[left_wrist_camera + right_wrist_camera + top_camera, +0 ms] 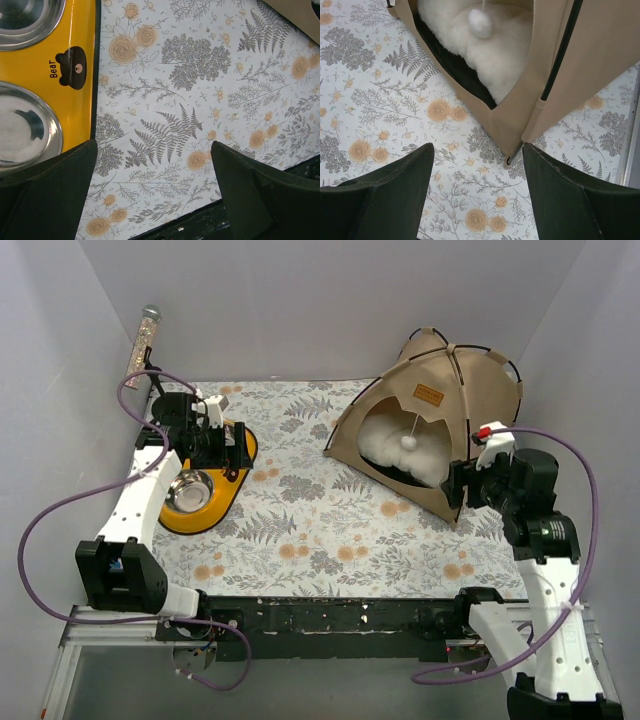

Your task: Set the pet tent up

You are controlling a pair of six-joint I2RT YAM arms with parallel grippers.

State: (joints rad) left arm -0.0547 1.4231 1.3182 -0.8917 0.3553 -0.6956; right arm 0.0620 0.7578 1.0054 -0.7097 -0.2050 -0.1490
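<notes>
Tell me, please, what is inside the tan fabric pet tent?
A fluffy cream-white cushion lies inside on a dark lining, and a small white pom-pom dangles above it. The rear of the interior is hidden by the tent walls.

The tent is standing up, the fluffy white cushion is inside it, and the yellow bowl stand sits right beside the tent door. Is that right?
Not quite. The yellow bowl stand sits far over on the left, well apart from the tent, as the top external view shows. The tent is standing up, with the fluffy white cushion inside it.
</notes>
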